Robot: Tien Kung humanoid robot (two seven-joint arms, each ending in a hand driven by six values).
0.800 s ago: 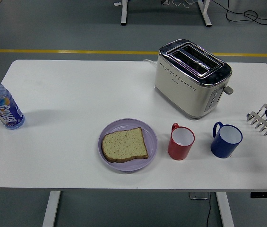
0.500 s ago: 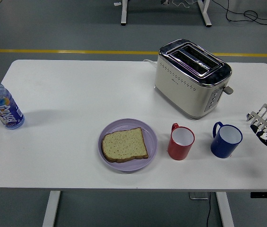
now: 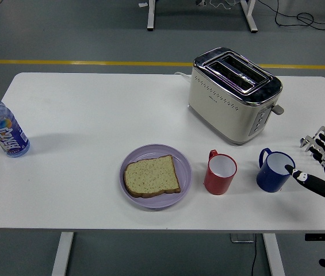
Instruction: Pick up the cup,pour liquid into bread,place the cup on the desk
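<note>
Since the earlier frames, the right hand (image 3: 322, 167) has moved in from the right edge of the bench (image 3: 93, 115) toward the blue cup (image 3: 275, 171). Its fingers are spread, holding nothing; one fingertip (image 3: 289, 169) seems to touch the cup rim. This cup stands near the front right, beside the red cup (image 3: 220, 173) and the bread (image 3: 151, 176) on its plate (image 3: 182, 164).
</note>
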